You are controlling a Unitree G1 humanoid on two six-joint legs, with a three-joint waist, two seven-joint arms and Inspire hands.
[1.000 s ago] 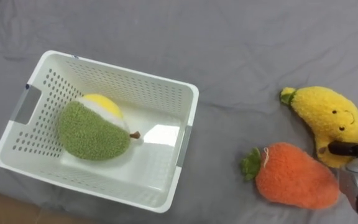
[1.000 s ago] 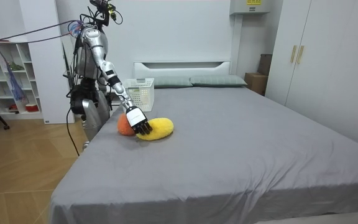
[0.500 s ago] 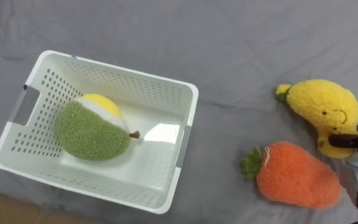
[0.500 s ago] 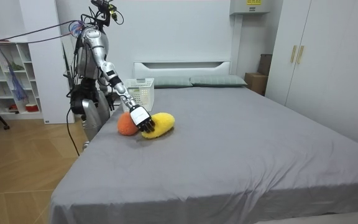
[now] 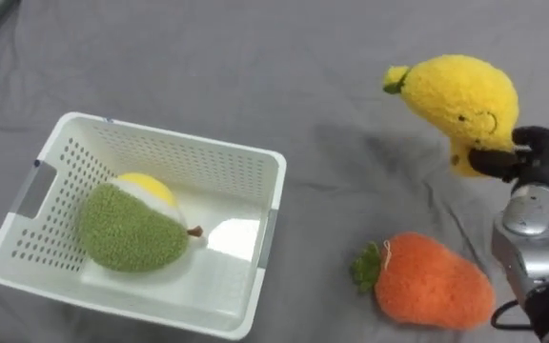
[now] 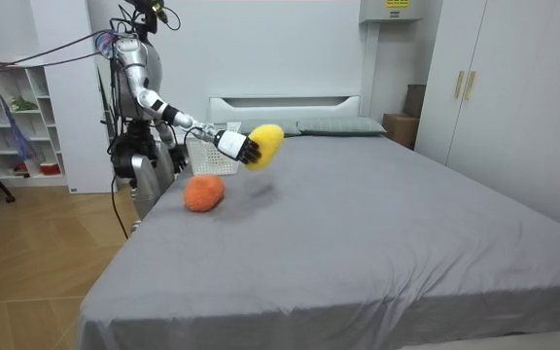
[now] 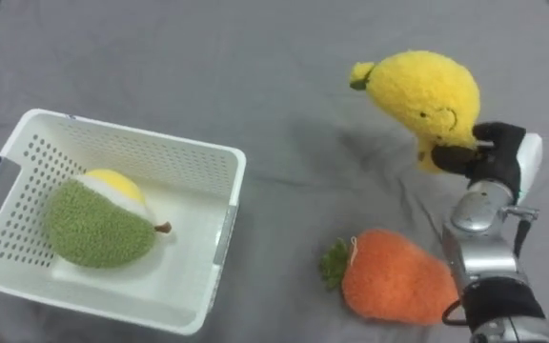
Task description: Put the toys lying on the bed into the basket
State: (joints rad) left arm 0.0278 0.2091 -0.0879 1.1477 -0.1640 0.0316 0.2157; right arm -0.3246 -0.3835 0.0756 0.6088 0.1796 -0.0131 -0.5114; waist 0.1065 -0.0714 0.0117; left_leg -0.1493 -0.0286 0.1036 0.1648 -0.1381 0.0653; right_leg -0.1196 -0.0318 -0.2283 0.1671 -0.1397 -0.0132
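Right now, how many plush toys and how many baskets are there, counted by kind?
Plush toys: 3 (yellow plush held by the right robot hand, orange plush on the bed, green plush in the basket)
Baskets: 1
Total: 4

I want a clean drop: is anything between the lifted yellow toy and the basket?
Nothing visible. The right hand holds the yellow toy in the air, and only bare sheet lies between it and the basket. The carrot toy lies nearer the robot, off that line. The green toy fills the basket's left part.
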